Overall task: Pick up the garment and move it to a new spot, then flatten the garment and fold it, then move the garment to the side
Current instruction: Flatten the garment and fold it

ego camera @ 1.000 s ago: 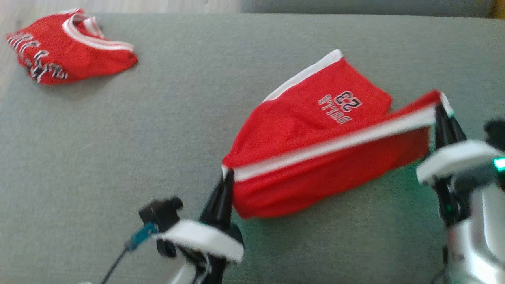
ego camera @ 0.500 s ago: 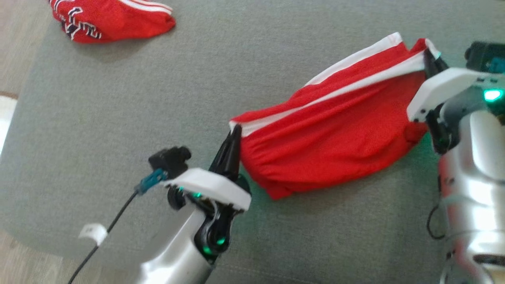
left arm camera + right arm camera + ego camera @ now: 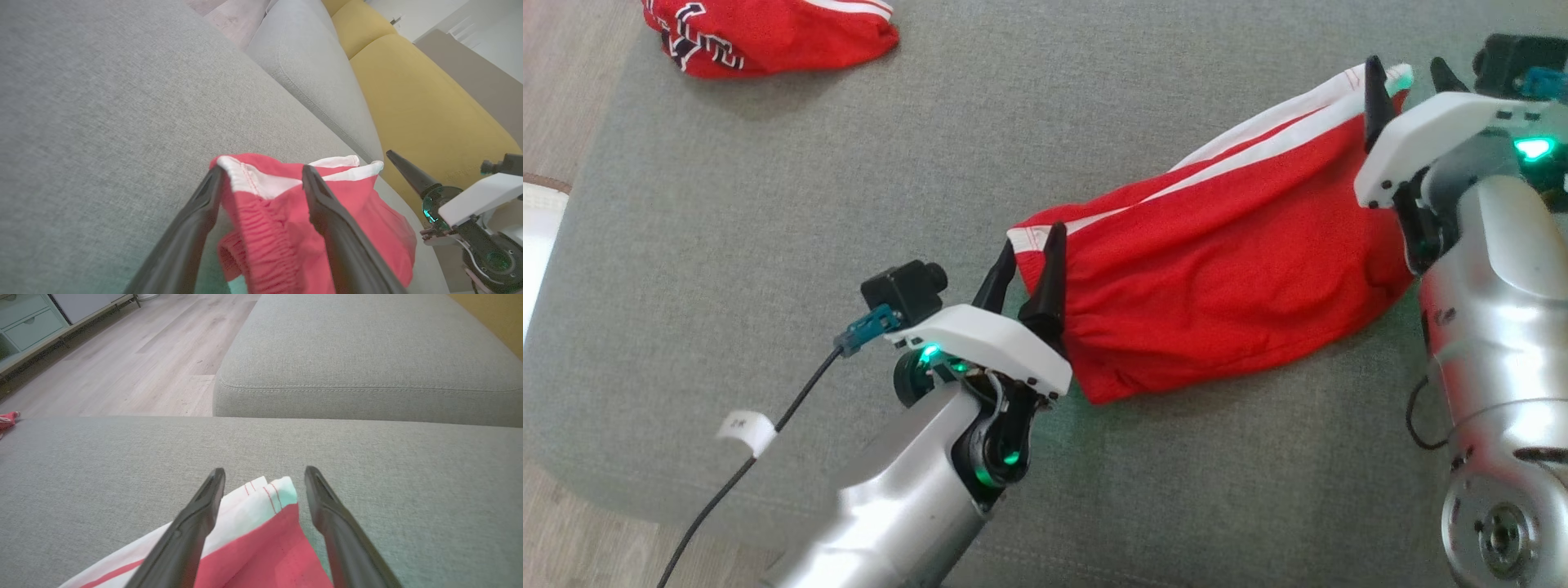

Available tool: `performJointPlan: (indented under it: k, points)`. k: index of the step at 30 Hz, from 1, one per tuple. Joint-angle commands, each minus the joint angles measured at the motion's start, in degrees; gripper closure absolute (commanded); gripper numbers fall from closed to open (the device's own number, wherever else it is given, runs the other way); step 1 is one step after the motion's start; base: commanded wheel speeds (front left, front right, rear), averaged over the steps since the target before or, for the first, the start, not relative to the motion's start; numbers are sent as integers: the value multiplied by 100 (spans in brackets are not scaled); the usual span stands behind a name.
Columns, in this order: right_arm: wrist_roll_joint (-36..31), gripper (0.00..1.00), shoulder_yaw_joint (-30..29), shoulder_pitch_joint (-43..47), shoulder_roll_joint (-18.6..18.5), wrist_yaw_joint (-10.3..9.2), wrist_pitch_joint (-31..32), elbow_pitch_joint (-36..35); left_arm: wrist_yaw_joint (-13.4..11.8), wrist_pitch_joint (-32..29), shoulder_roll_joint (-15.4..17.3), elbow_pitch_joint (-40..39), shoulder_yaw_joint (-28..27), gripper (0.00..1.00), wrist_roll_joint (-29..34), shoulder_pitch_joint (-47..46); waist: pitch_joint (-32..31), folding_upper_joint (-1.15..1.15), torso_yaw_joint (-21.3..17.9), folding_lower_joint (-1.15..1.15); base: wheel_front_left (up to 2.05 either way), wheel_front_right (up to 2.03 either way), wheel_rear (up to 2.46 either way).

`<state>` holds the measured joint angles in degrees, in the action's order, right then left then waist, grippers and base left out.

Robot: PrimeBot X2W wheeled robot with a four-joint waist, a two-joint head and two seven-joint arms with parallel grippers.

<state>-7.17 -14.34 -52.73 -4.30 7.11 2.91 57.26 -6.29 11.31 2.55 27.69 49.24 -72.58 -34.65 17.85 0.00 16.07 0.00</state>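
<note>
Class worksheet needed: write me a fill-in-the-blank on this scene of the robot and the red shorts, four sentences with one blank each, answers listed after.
1. The red shorts lie on a ___ sofa cushion.
2. The left gripper and the right gripper are both ___, not shut.
3. The stripe along the shorts is ___.
4. A second red garment lies at the head view's upper ___ corner.
Missing words: grey; open; white; left.

light: bright, even | shadows: soft | focus: slightly soft | edges: wide-angle bend
</note>
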Motion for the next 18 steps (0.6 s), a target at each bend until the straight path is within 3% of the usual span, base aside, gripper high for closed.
performJointPlan:
  k: [1, 7, 18]
  points:
    - [-7, 0, 178, -353, 82, 37, -187, 16, -71, 105, 33, -127, -19, 0, -70, -249, -27, 0, -5, 0, 0, 0, 0]
    - [87, 0, 314, -507, -42, 37, -468, 316, -99, 198, 159, -85, 77, 0, 109, -155, -133, 0, -22, 0, 0, 0, 0]
    - [545, 0, 849, -369, -510, 37, -533, 923, -462, 352, 1155, -897, -5, 0, 915, 554, -494, 0, -108, 0, 0, 0, 0]
